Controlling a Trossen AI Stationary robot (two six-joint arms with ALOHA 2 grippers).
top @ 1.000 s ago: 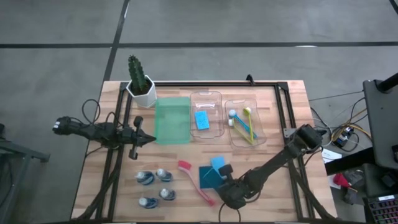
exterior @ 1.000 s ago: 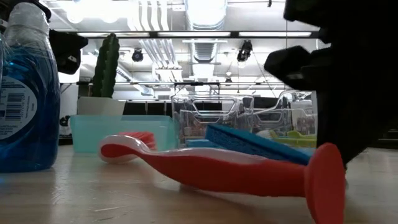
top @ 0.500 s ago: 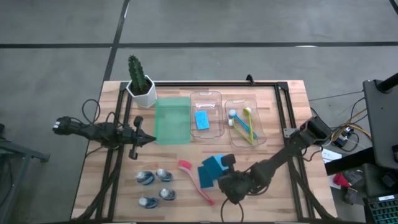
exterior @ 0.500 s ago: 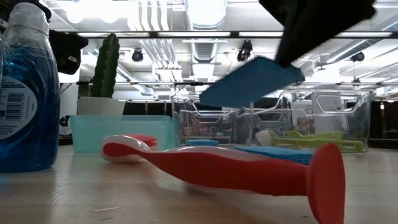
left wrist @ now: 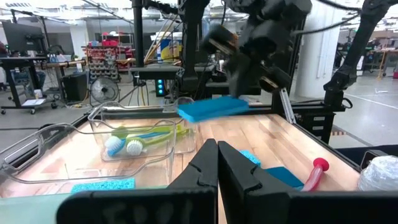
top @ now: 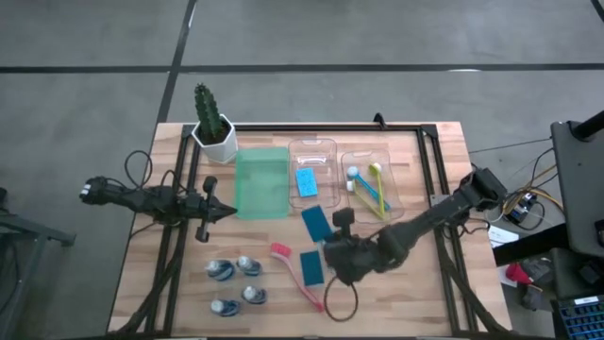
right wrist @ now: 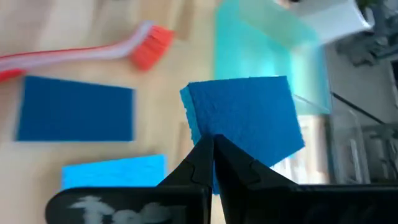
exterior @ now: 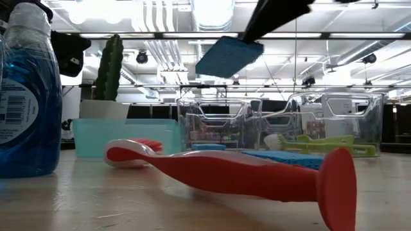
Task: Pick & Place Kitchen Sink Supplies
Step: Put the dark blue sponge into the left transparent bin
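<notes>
The job looks partly done. The middle clear tray [top: 314,172], at about 12 o'clock from the surface's [top: 444,274] centre, already holds one light blue sponge [top: 307,181]. The clear tray to its 3 o'clock side [top: 372,186] holds the yellow-green brush [top: 377,185] and the blue white-headed brush [top: 363,188]. The green tray [top: 260,182], at 9 o'clock from the middle one, appears to hold nothing, though its tinted floor makes that hard to confirm.

The right claw [top: 332,229] is pressed together on a dark blue sponge [top: 315,224], carried in the air just off the near end of the middle tray; the low view shows that sponge [exterior: 221,56] well clear of the surface. Judging by its course, it is bound for the sponge tray.

Left on the surface: another blue sponge [top: 310,266] at 6 o'clock from the held one, and, in the right wrist view, a lighter blue sponge [right wrist: 112,171] close beside it. The pink long-handled brush [top: 294,277] lies touching or just beside that sponge. Four little bottles [top: 235,284] sit in a cluster toward 7 o'clock.

The left claw [top: 213,212] waits near the surface's 9 o'clock edge, beside the green tray, its fingers closed on nothing.
</notes>
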